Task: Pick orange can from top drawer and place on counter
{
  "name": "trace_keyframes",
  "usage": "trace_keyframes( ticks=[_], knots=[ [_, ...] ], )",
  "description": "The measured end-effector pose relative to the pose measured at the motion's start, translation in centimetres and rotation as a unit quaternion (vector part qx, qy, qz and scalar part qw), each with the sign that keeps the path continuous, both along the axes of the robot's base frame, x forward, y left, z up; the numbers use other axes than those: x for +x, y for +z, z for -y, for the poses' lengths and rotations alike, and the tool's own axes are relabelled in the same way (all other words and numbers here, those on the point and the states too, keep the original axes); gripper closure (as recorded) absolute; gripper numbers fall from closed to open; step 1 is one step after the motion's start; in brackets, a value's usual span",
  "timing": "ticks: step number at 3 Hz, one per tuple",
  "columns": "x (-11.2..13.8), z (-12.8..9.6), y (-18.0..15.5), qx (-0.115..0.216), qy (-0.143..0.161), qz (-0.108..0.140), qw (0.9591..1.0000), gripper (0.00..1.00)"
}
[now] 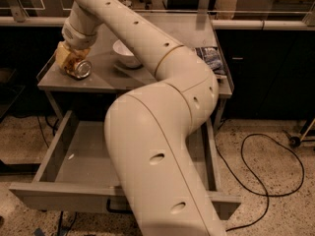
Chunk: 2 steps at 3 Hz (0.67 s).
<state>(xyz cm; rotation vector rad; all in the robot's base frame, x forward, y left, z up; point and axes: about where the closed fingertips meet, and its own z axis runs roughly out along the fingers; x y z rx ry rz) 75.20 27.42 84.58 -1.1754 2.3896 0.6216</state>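
The orange can (pixel 79 69) lies tilted on its side at the left front of the counter (pixel 101 78), its silver end facing the camera. My gripper (pixel 70 58) reaches down from the wrist above and is shut on the orange can, which touches or hovers just over the counter top. Below the counter the top drawer (pixel 78 156) stands pulled out, with only a small pale speck on its grey floor. My large cream arm crosses the middle of the view and hides the drawer's right half.
A white bowl (pixel 125 53) sits on the counter right of the can. A blue-white snack bag (pixel 211 58) lies at the counter's right edge. A black cable (pixel 268 181) loops on the speckled floor to the right. Dark cabinets stand behind.
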Motion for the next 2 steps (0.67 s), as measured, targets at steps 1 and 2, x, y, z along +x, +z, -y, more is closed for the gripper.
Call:
trace_keyframes(
  ticks=[1, 2],
  knots=[
    [0.0, 0.0, 0.0, 0.0, 0.0, 0.0, 1.0, 0.74],
    [0.0, 0.0, -0.01, 0.0, 0.0, 0.0, 1.0, 0.49]
  ],
)
